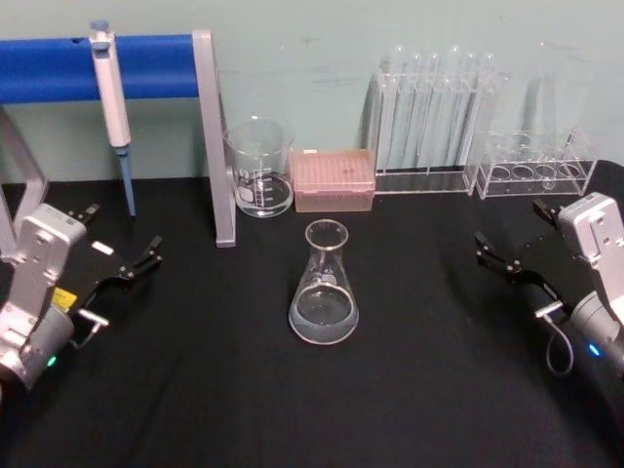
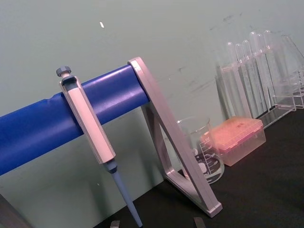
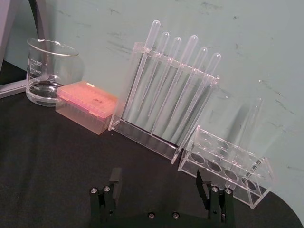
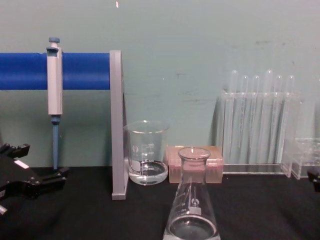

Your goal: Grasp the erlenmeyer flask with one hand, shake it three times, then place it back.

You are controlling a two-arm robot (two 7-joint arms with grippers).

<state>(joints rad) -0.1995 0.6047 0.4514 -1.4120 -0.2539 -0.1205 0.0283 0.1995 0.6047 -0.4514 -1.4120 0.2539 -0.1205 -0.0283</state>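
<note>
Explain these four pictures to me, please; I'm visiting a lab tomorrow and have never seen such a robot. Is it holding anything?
It is a two-armed robot photographed by its own cameras: one on its head looking down, one on its chest looking across the black table, one on each wrist. The left arm and right arm are at the table's sides, jaws open, holding nothing. On the table an erlenmeyer flask stands in the middle; behind it are a beaker, a pink box, test tube racks, and a pipette hanging on a blue bar.
</note>
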